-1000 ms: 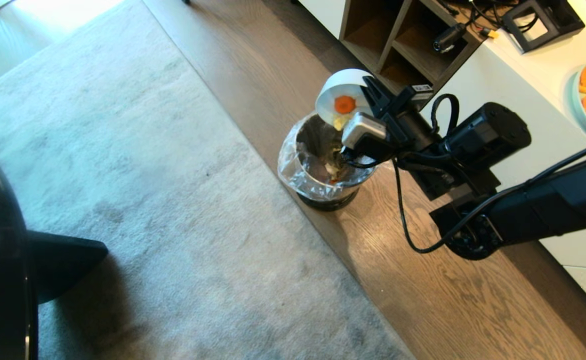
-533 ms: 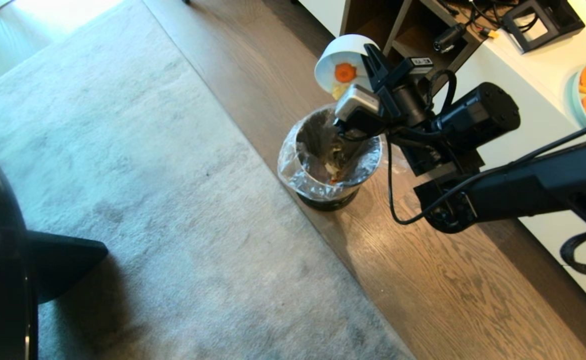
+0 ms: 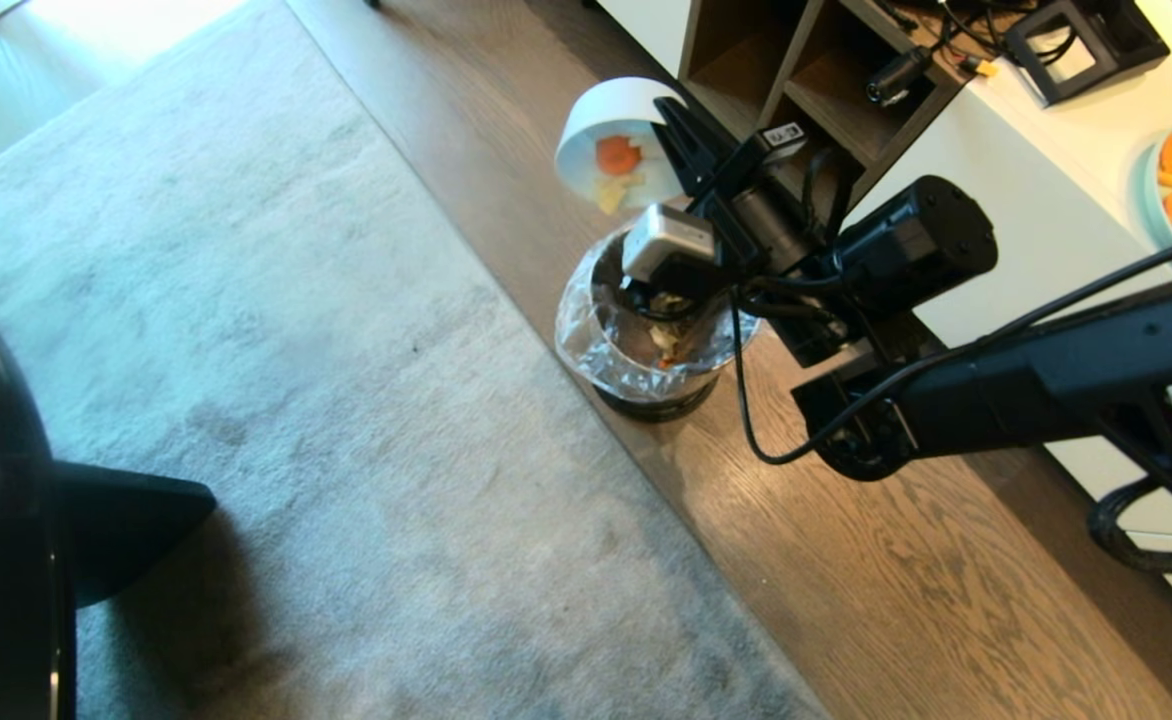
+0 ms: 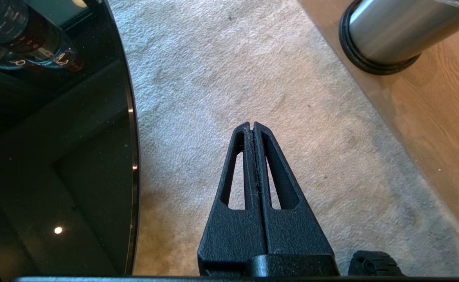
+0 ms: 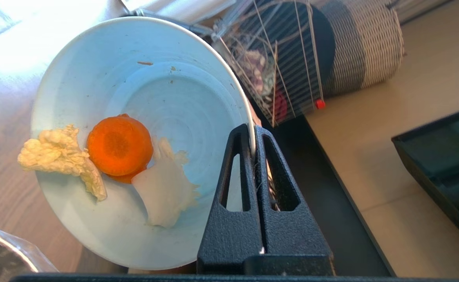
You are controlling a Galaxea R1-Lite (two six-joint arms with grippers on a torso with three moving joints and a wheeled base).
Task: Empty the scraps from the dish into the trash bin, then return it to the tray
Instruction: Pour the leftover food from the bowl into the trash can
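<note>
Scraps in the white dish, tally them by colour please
Orange carrot slices: 1 clearly, maybe a second beneath it
Pale yellow-white bits: 2
Total stuck in the tipped dish: 3 scraps, possibly 4

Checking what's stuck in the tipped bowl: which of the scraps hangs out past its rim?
The crinkly pale yellow bit beside the carrot slice; its end pokes past the bowl rim. The carrot and white piece sit inside.

Matte black right arm (image 3: 1046,390), looping black cables, slotted tapered end effector (image 5: 252,129).
</note>
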